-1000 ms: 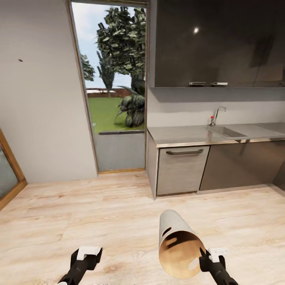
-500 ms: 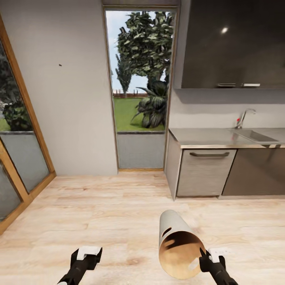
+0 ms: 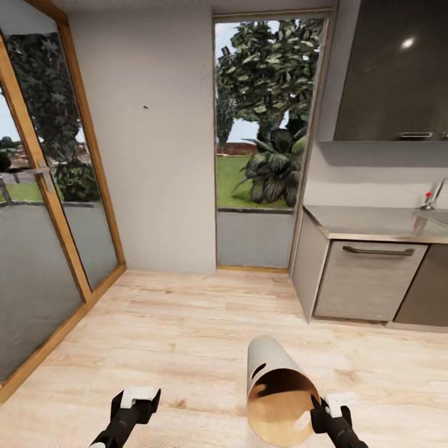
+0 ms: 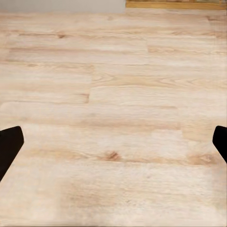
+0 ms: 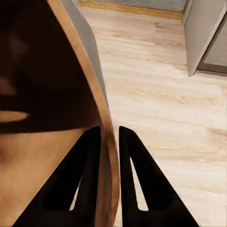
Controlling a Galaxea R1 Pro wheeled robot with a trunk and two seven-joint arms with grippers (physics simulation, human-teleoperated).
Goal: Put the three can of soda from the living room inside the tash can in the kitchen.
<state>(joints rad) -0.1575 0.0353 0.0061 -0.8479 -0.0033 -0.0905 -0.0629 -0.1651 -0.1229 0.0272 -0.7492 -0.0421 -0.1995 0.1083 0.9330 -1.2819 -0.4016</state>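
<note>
The right end effector (image 3: 318, 407) is pinching the rim of the tash can (image 3: 278, 391), one dark finger (image 5: 87, 177) inside against the brown inner wall and the other outside against the grey shell, with the thin rim squeezed between them. The bin hangs off the floor, tipped over so that its open mouth faces back toward the robot and its closed end points away and down. One of the oval handle cut-outs shows on its grey side, another as a pale patch of light inside the brown interior. From where I stand nothing can be made out inside the bin.

The left end effector (image 3: 135, 401) hangs low on the other side, well apart from the bin, its fingers (image 4: 9, 146) spread wide with nothing between them but the pale wood floor (image 3: 162, 336) below.

Beyond the arms this is the kitchen: a grey surface (image 3: 373, 223) runs along the right wall over a light drawer front with a dark bar handle (image 3: 378, 251), and a dark glossy cabinet (image 3: 392, 68) hangs above it. A tap (image 3: 432, 196) stands at the far right edge. Straight ahead a tall window (image 3: 264, 124) looks onto grass and leafy plants, and to the left stands a wood-framed glass door (image 3: 43, 205).
</note>
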